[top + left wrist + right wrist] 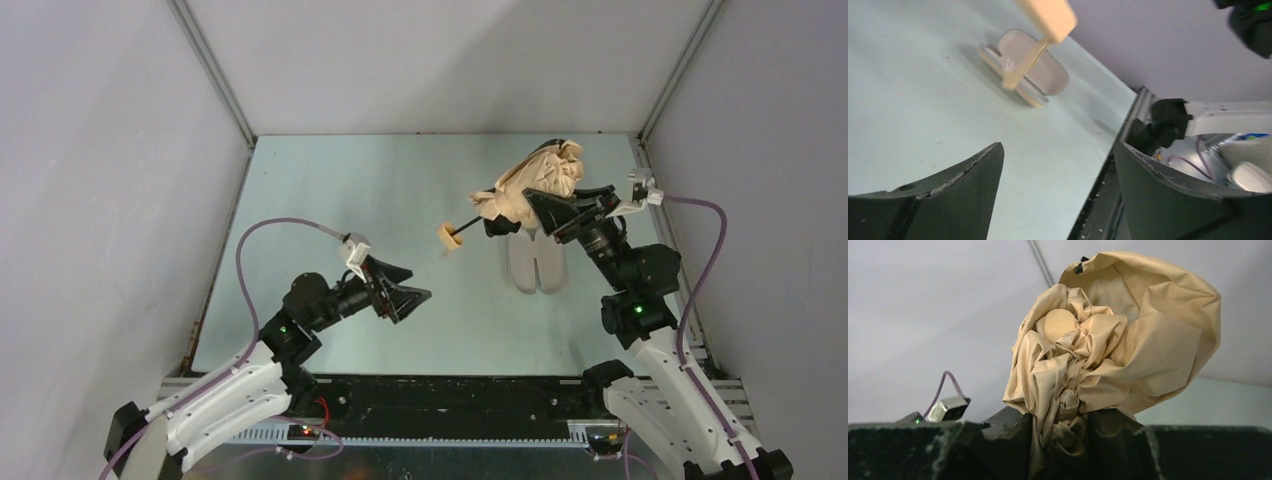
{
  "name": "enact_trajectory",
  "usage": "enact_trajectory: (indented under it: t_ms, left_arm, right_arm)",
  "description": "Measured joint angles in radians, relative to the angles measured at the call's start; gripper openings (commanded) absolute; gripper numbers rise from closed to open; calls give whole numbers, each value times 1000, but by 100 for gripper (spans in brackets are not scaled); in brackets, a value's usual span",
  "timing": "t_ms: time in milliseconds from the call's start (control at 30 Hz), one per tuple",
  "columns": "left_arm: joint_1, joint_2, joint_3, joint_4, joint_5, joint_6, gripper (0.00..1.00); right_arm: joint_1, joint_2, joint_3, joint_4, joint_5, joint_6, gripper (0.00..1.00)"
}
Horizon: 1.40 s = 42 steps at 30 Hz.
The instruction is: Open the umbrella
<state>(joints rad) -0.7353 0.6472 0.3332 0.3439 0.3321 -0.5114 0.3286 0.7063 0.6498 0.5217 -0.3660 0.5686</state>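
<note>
Umbrella (535,185) bunched at two o'clock, fabric clamped in the jaws of your right gripper (1060,427); your left gripper (1058,170) sits at seven o'clock, jaws apart, empty.

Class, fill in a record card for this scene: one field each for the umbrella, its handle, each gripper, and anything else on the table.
umbrella: tan fabric, folding, canopy bunched, not spread
handle: beige, stubby, on thin black shaft, pointing toward left gripper
right gripper: clamped on canopy fabric
left gripper: open, empty, apart from handle
case: pale, open, two rounded halves, lying on pale green table
</note>
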Motion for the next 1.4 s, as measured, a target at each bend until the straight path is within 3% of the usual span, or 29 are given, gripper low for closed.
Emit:
enact_trajectory:
  t_ms: [233, 400, 567, 767, 1133, 1400]
  left_arm:
    - [-97, 37, 149, -154, -197, 156, 88]
    - [-187, 128, 264, -165, -335, 309, 88]
    - [-223, 227, 314, -129, -376, 446, 86]
    - [-241, 357, 389, -106, -362, 556, 75]
    - [-242, 527, 449, -59, -276, 618, 61]
    - [-243, 633, 449, -29, -317, 649, 35]
  right_arm:
    - [58, -24, 19, 3, 116, -68, 0]
    - [89, -24, 19, -60, 155, -100, 0]
    - [112, -29, 19, -136, 185, -115, 0]
    - [125, -34, 19, -190, 184, -116, 0]
    - [129, -37, 24, -242, 176, -114, 0]
    - [134, -31, 46, -286, 167, -130, 0]
